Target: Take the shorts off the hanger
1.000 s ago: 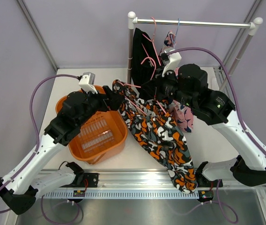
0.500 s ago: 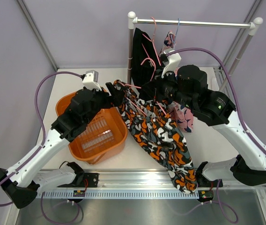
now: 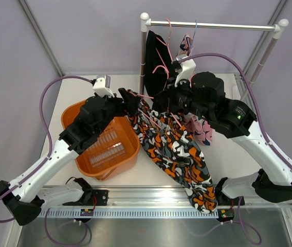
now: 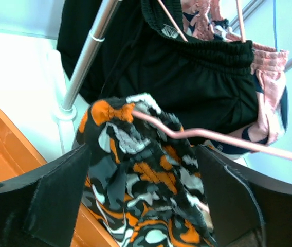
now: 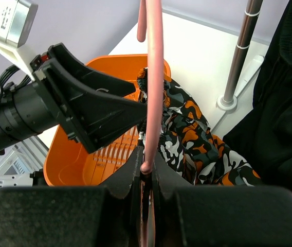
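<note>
Between wide left jaws: camouflage shorts; right jaws clamp pink hanger.

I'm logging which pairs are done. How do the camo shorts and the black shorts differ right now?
The camo shorts are an orange, black and white print; the black shorts are plain. The camo pair hangs in the air; the black pair hangs at the rack. The right gripper clamps the camo pair's hanger; no gripper holds the black pair's. Both are on pink hangers.
</note>
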Controlling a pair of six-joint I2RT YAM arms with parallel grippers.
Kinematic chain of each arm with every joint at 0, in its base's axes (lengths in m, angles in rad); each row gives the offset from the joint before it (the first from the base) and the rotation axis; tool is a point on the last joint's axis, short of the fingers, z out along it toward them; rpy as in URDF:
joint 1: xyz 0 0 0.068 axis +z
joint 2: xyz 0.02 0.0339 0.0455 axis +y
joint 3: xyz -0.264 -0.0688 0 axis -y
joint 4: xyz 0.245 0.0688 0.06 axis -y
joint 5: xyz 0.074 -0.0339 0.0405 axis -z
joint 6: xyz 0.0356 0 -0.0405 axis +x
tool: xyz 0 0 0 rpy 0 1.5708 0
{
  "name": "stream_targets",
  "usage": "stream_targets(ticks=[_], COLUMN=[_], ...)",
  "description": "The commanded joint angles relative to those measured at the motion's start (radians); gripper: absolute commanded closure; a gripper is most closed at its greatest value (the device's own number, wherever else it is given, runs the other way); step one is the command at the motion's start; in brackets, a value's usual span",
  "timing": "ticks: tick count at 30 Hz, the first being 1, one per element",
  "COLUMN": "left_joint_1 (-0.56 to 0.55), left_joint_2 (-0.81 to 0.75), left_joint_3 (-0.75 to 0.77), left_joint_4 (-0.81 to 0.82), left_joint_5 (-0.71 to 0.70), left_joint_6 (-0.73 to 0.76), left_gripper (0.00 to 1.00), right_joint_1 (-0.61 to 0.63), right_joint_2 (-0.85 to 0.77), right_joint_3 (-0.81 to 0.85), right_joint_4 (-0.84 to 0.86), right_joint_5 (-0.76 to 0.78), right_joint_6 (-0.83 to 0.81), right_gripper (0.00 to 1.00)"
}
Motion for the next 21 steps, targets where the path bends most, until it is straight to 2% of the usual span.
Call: stream_targets(ticks=[1,11,14,16,19,21], left_joint_1=[-0.006,-0.007,-0.007,-0.007,-0.007,-0.007], left_joint_2=[0.017,0.026,0.024,0.021,0.026,0.032], left_joint_3=[0.041,0.034,0.032,0.031,0.032,0.037], left_joint_4=[0.045,0.035,0.035,0.038,0.038,0.038], left_joint_5=[-0.057,-0.088,-0.088,-0.086,-0.086,-0.088], left_joint_6=[0.012,0.011,0.013,0.015,0.018,0.019], left_gripper=[0.16,0.47,0.54,0.65,0.72,0.83], right_joint_1=[0.019,0.022,0.022,0.022,0.023,0.026], right_joint_2=[0.001,-0.010,-0.016,-0.019,-0.023,-0.022], right_joint_3=[0.067,0.095,0.101,0.098,0.093,0.093], right_joint_4=[0.026,0.010,0.004,0.004,0.004,0.003], right_joint_5=[0.029,0.051,0.060,0.057,0.048,0.046], right_joint_6=[-0.015,-0.028,-0.029,-0.028,-0.021,-0.020], right_gripper=[1.00,1.00,1.00,1.00,1.00,1.00])
